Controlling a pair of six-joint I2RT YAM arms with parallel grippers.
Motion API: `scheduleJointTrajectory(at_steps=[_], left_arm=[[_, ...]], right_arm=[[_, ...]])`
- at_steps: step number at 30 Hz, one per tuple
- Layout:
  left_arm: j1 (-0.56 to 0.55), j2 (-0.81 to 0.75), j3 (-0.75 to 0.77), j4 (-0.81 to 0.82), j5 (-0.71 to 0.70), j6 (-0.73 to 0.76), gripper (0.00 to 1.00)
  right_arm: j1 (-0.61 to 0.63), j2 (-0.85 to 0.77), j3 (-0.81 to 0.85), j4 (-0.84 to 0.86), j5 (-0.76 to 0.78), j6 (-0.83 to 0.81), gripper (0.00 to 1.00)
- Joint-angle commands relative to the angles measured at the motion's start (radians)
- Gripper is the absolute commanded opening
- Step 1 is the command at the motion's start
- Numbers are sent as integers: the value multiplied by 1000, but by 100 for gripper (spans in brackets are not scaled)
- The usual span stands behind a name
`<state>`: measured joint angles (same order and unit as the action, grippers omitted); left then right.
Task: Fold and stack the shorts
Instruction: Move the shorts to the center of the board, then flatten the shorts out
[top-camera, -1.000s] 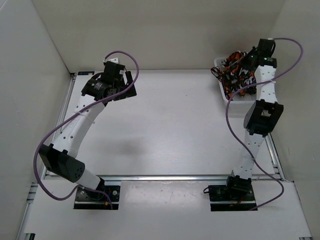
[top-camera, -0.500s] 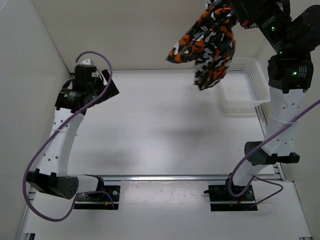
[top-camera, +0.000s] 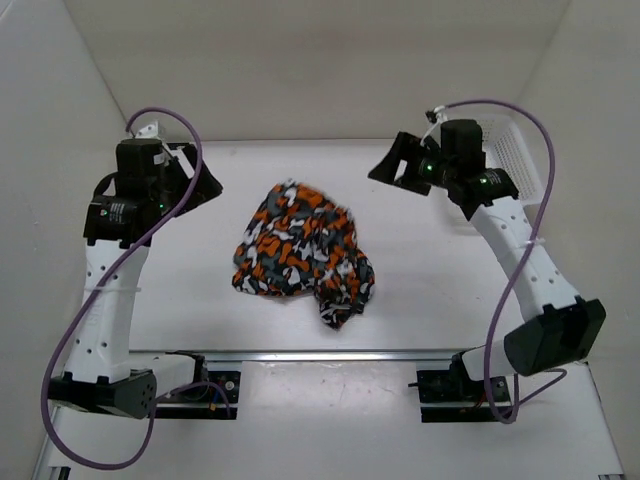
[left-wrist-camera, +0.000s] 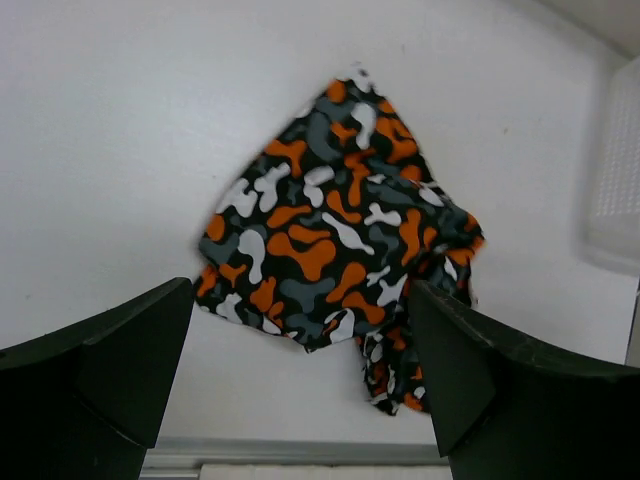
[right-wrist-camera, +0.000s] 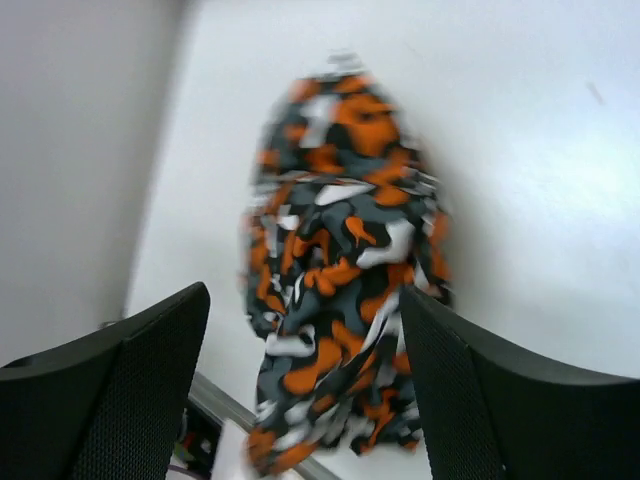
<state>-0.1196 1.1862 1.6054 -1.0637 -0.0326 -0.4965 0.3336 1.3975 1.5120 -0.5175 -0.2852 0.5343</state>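
Note:
The shorts (top-camera: 300, 250), blotched orange, white, grey and black, lie loosely spread, rumpled at the right, on the middle of the white table. My left gripper (top-camera: 203, 184) hovers to their left, open, with nothing between its fingers; the left wrist view looks down on the shorts (left-wrist-camera: 340, 240) past the spread jaws of the left gripper (left-wrist-camera: 300, 300). Off to the shorts' right hangs my right gripper (top-camera: 388, 166), open and apart from the cloth. In the right wrist view the shorts (right-wrist-camera: 340, 260) appear blurred beyond the right gripper (right-wrist-camera: 303, 295).
A white mesh basket (top-camera: 520, 150) stands at the back right, partly behind the right arm, and shows at the right edge as the basket (left-wrist-camera: 615, 180). White walls close in the left, back and right. A metal rail (top-camera: 330, 355) runs along the table's near edge.
The right arm lifted the shorts out of the basket, swung them over the table and opened; they now lie on the table. The left arm pulled back to the left and rose.

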Motion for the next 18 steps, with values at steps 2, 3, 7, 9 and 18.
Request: scheduleJointTrajectory(at_steps=[2, 3, 7, 9, 18], left_arm=[[-40, 27, -85, -36, 71, 45, 100], [-67, 17, -116, -36, 71, 45, 100], [-117, -2, -370, 50, 101, -37, 100], [-153, -2, -432, 103, 128, -82, 100], [-198, 280, -492, 192, 89, -110, 84]], right_arm=[[-51, -83, -87, -69, 96, -39, 75], [-39, -109, -136, -69, 110, -52, 70], [53, -230, -280, -102, 129, -34, 58], [158, -253, -375, -102, 145, 4, 77], [527, -86, -466, -82, 356, 81, 95]])
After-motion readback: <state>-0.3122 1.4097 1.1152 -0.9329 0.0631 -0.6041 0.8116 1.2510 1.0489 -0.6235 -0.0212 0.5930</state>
